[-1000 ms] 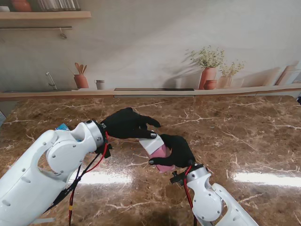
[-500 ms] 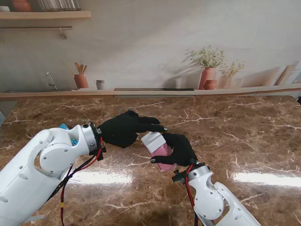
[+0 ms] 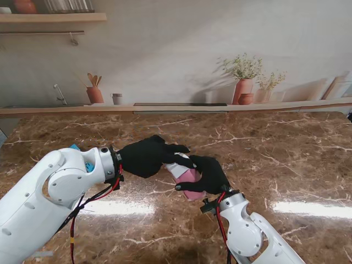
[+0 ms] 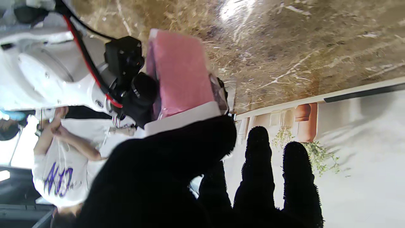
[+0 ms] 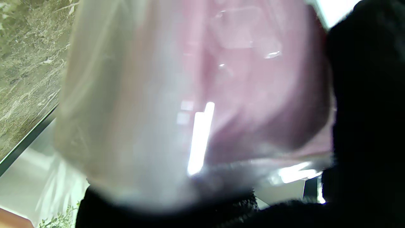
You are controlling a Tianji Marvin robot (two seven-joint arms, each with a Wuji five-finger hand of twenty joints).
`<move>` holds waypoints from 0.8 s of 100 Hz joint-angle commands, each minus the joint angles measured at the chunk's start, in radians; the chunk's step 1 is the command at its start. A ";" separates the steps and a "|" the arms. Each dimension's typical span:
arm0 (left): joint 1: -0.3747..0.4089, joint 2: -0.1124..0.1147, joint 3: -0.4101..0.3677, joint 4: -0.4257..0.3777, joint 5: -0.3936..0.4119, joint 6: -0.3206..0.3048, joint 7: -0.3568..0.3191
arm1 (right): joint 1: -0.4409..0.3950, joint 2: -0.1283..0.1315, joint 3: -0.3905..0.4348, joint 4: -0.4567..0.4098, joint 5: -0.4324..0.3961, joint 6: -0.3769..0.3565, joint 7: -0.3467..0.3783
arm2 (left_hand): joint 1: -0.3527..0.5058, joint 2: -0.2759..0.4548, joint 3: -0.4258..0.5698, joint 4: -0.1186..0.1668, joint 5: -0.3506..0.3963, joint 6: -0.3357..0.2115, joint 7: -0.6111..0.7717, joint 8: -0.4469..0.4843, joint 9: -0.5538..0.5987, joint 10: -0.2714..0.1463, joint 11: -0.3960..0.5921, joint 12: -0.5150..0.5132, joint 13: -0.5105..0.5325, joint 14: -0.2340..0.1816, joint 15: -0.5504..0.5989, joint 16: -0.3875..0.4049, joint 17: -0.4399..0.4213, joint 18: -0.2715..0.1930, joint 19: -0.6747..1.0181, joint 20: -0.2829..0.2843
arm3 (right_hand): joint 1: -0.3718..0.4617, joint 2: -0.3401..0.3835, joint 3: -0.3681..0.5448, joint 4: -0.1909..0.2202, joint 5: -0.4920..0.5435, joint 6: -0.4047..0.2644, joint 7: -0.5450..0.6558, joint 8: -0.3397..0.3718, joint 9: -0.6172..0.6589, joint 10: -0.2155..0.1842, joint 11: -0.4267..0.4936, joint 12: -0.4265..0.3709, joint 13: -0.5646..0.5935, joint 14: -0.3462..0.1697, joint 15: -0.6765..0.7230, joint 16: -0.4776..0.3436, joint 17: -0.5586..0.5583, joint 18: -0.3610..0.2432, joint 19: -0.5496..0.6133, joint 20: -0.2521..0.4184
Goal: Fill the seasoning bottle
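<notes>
The seasoning bottle [image 3: 190,176] has a clear body full of pink contents and a white cap [image 3: 174,166]. My right hand [image 3: 209,175] is shut round the body and holds it tilted above the brown marble table [image 3: 275,159], near the middle. My left hand [image 3: 146,157] reaches in from the left and closes over the cap. In the left wrist view the thumb [image 4: 177,148] presses on the cap [image 4: 185,117] of the bottle [image 4: 180,72], and three fingers stick out past it. The bottle [image 5: 221,95] fills the right wrist view, blurred, beside my right hand's fingers [image 5: 364,110].
A small blue object [image 3: 73,148] lies on the table behind my left forearm. Along the back ledge [image 3: 181,107] stand terracotta pots [image 3: 243,89] with plants and a utensil pot [image 3: 94,93]. A person in a white shirt [image 4: 63,158] shows in the left wrist view.
My left hand drew back off the cap half a second ago, leaving it bare, and has now come back over it. The right hand and bottle have barely moved.
</notes>
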 commanded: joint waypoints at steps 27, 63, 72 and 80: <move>-0.032 -0.011 0.030 0.051 0.022 -0.001 0.083 | -0.015 -0.002 0.005 -0.027 0.024 -0.030 0.023 | -0.340 -0.048 -0.069 -0.019 0.005 0.140 0.247 0.192 0.169 -0.095 0.182 0.056 0.181 -0.072 0.088 0.061 0.056 -0.027 0.123 0.000 | 0.252 0.220 0.500 0.075 0.100 -0.418 0.173 0.079 0.057 -0.192 0.116 0.040 0.066 -0.138 0.077 0.032 0.008 -0.033 0.038 0.029; -0.029 -0.011 0.049 0.028 -0.130 0.144 0.010 | -0.009 -0.002 -0.003 -0.020 0.024 -0.025 0.026 | -0.461 0.583 -0.999 0.009 0.384 0.347 0.400 0.169 0.565 0.057 0.214 0.101 0.359 0.037 0.208 0.110 0.132 -0.020 0.259 0.026 | 0.251 0.220 0.499 0.075 0.097 -0.419 0.171 0.073 0.057 -0.194 0.114 0.039 0.066 -0.139 0.076 0.031 0.008 -0.033 0.038 0.029; -0.037 -0.010 0.049 0.017 -0.130 0.168 -0.009 | -0.007 -0.002 -0.007 -0.017 0.026 -0.025 0.025 | -0.601 0.618 -1.072 0.012 0.351 0.426 0.250 0.073 0.647 0.093 0.201 0.082 0.396 0.063 0.222 0.093 0.169 -0.023 0.271 0.004 | 0.251 0.219 0.500 0.076 0.097 -0.418 0.171 0.071 0.057 -0.192 0.114 0.038 0.066 -0.139 0.076 0.031 0.008 -0.033 0.038 0.029; -0.039 -0.008 0.039 0.011 -0.143 0.184 -0.027 | -0.008 -0.002 -0.006 -0.017 0.027 -0.025 0.028 | -0.678 0.596 -1.060 0.024 0.261 0.438 0.066 -0.029 0.601 0.118 0.161 0.045 0.374 0.079 0.206 0.073 0.171 -0.019 0.260 -0.021 | 0.250 0.219 0.500 0.076 0.097 -0.417 0.171 0.069 0.057 -0.193 0.114 0.039 0.066 -0.139 0.076 0.031 0.008 -0.033 0.038 0.030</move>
